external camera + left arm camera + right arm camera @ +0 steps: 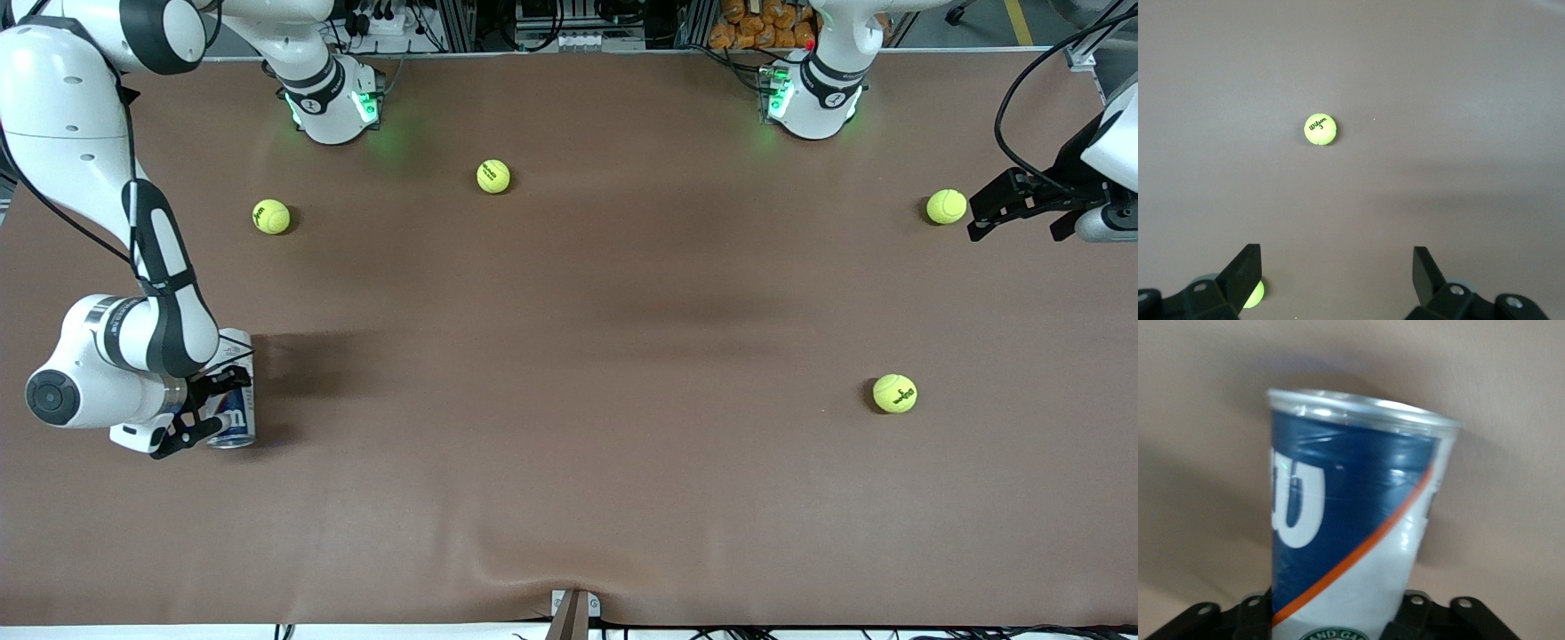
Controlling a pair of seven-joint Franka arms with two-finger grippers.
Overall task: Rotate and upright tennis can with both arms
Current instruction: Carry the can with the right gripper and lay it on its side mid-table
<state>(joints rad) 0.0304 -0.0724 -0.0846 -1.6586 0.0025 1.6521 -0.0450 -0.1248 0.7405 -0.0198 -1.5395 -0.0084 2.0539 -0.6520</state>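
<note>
Nearest the front camera, the tennis can (236,400) is tilted over the brown surface (569,462) at the right arm's end, navy-and-white with an orange stripe and silvery rim, pinched by the right gripper (197,411). Over a ball (946,206), the left gripper (1022,209) hangs spread.

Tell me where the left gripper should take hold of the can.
Likely the free end of the can, the one nearer the front camera, coming from above across its narrow width. It is tilted, and the right gripper already clamps its body. The left gripper waits open by a ball.
</note>
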